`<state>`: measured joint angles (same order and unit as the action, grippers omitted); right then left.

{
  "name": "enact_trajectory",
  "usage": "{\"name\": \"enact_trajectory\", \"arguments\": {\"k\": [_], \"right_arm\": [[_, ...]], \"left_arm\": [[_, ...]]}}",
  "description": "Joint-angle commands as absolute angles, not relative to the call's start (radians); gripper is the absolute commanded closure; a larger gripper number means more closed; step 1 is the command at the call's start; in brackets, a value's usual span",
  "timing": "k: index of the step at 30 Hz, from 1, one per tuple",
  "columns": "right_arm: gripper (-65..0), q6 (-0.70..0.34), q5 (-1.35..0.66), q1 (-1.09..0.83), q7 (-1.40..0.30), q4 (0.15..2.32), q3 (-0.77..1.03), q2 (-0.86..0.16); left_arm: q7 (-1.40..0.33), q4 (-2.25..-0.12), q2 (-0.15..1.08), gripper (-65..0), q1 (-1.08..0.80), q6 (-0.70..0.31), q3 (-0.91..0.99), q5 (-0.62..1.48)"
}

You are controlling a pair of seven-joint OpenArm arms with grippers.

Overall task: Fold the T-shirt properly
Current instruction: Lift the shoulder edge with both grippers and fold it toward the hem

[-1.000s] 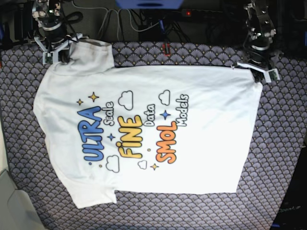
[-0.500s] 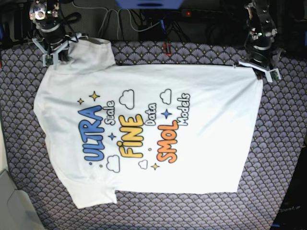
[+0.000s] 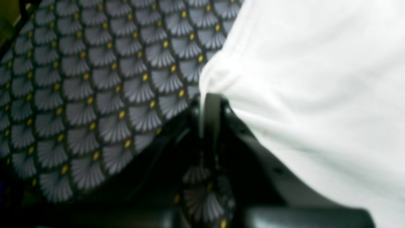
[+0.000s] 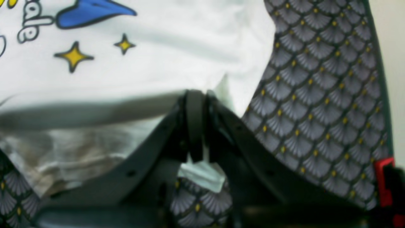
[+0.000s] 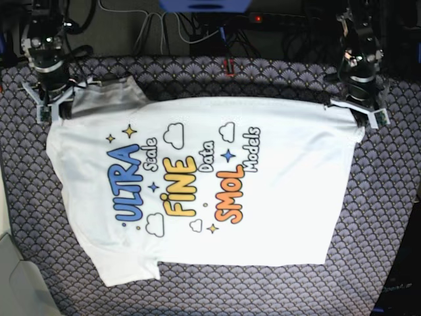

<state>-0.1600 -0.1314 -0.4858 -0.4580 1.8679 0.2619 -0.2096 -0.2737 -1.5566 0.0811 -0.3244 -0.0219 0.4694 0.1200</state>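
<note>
Print-up on the scale-patterned cloth (image 5: pixel 395 197) lies the T-shirt (image 5: pixel 276 197), far edge pinched by left gripper (image 5: pixel 360 113) and right gripper (image 5: pixel 54 104), both clamped on fabric; first fold apparently starting, calling for an even lift toward the near side edge.

T-shirt (image 5: pixel 197 191) | white, print up; flat; far edge lifted

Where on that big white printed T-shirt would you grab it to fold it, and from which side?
Along its far edge, near the corners, reaching in from the back of the table. The white printed T-shirt lies flat, so only its edges offer something to pinch. The right gripper clamps the sleeve end there, the left gripper the hem corner.
</note>
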Motion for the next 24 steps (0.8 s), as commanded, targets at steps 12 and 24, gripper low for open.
{"name": "enact_trajectory", "arguments": {"k": [12,24], "right_arm": [[0.0,-0.156,-0.127,-0.334,-0.476,1.876,0.265,-0.255],[0.0,-0.156,-0.127,-0.128,-0.478,1.696,0.226,-0.303]], "left_arm": [[-0.456,-1.570,0.091,-0.5,-0.130,-0.015,0.473,0.117],[-0.527,-1.515,0.091,-0.5,0.054,-0.015,0.472,0.067]]}}
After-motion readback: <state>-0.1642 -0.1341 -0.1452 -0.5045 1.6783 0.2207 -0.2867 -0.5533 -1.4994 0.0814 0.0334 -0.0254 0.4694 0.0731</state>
